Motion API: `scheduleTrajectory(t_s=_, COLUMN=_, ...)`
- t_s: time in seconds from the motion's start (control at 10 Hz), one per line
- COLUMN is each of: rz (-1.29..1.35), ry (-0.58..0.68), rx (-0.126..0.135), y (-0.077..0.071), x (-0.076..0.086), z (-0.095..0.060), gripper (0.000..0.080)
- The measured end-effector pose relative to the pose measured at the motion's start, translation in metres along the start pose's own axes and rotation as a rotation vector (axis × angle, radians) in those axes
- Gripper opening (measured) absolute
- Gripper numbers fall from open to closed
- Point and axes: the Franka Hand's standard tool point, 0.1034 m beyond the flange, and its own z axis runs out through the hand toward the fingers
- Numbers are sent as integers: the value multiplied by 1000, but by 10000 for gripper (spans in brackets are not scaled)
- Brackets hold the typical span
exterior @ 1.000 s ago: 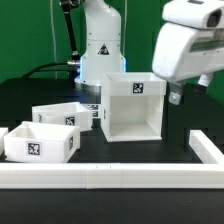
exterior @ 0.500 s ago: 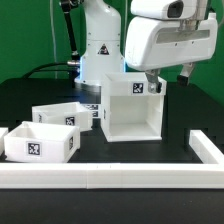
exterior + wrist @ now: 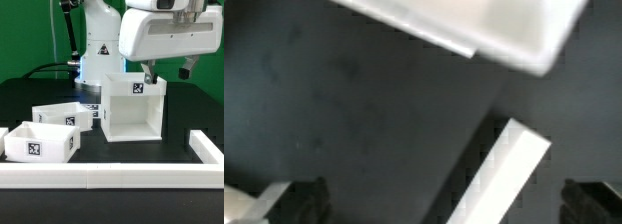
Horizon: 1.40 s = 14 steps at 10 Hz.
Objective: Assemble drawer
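Across the lower edge of the exterior view runs the long low white rail (image 3: pixel 100 178), and it turns up along the right side of the frame, fencing the front of the work area. Behind it, at lower left, stands the front tray (image 3: pixel 40 143), open at the top with a square tag on its near wall. The rear tray (image 3: pixel 57 116) sits just behind it, a little toward the centre. Both trays lie well apart from the arm.

The housing (image 3: pixel 133 108) stands upright at the centre of the frame, its open face toward the camera and a tag on its upper band. Nothing lies between it and the trays except a low white tagged piece.

The gripper (image 3: pixel 167 72) hangs at upper right, over the housing's upper right corner. Its fingers (image 3: pixel 150 74) are spread wide with nothing between them. One tip overlaps the housing's top rim in the picture, but I cannot tell whether it touches.

The wrist view is blurred. Both dark fingertips (image 3: pixel 295 200) stand far apart over the table, beside a white strip (image 3: pixel 509 170) and a white corner (image 3: pixel 491 25) that I cannot name.

The table (image 3: pixel 180 150) is matt black. The robot base (image 3: pixel 100 45) rises at upper centre, with a black cable (image 3: pixel 71 36) beside it and a green backdrop behind.
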Motion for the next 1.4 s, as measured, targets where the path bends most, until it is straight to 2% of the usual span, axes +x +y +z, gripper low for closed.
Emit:
scheduleTrajectory(t_s=0.2, rz=25, ry=-6, rx=11, y=-3, x=-23, z=-5, gripper=649)
scheduleTrajectory(t_s=0.3, rz=28, ry=-3, rx=8, y=-3, x=-31, z=-4, gripper=649)
scheduleTrajectory(t_s=0.7, rz=51, ry=-6, rx=9, y=-3, x=-32, z=-2, gripper=649)
scheduleTrajectory(t_s=0.8, rz=133, ry=-6, rx=6, y=-5, x=-41, z=-1, gripper=649)
scheduleTrajectory(t_s=0.9, rz=194, ry=-21, rx=7, y=-11, x=-52, z=2, gripper=649)
scheduleTrajectory(t_s=1.1, rz=212, ry=-34, rx=12, y=-22, x=-63, z=13, gripper=649)
scheduleTrajectory(t_s=1.4, rz=194, ry=-23, rx=12, y=-36, x=-70, z=31, gripper=649)
